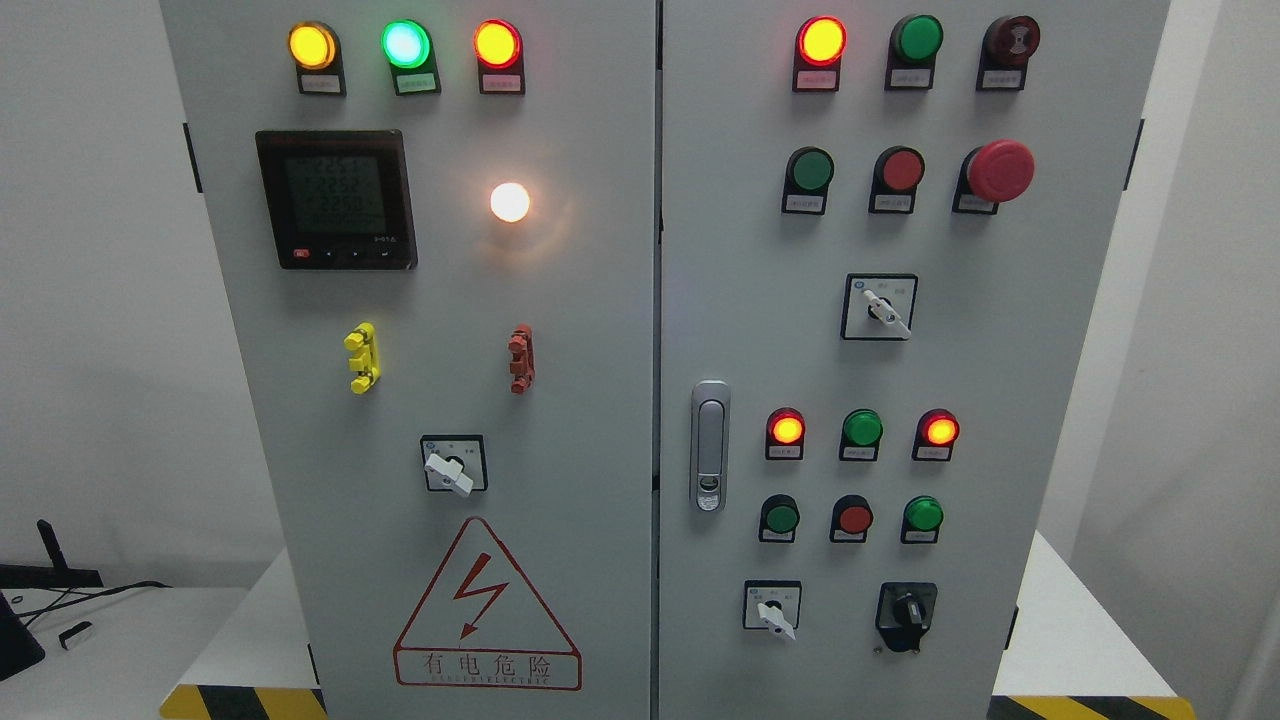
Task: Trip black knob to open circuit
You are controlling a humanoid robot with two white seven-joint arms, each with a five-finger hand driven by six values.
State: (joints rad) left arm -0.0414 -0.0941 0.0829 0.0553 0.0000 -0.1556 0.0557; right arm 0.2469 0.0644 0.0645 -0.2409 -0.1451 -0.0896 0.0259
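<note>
Your target is the black knob (908, 610), down at the lower right of the right-hand cabinet door (1000, 380), just right of a white-handled selector switch (773, 608). It looks like a rigid plastic rotary with a raised bar across it, so pinch that bar and twist; expect a stiff, springy detent. Neither hand is in view, so you can't tell what the fingers are doing. Readable writing: the warning triangle (487, 605) on the left door says 有电危险. The small button labels are too tiny to read.
</note>
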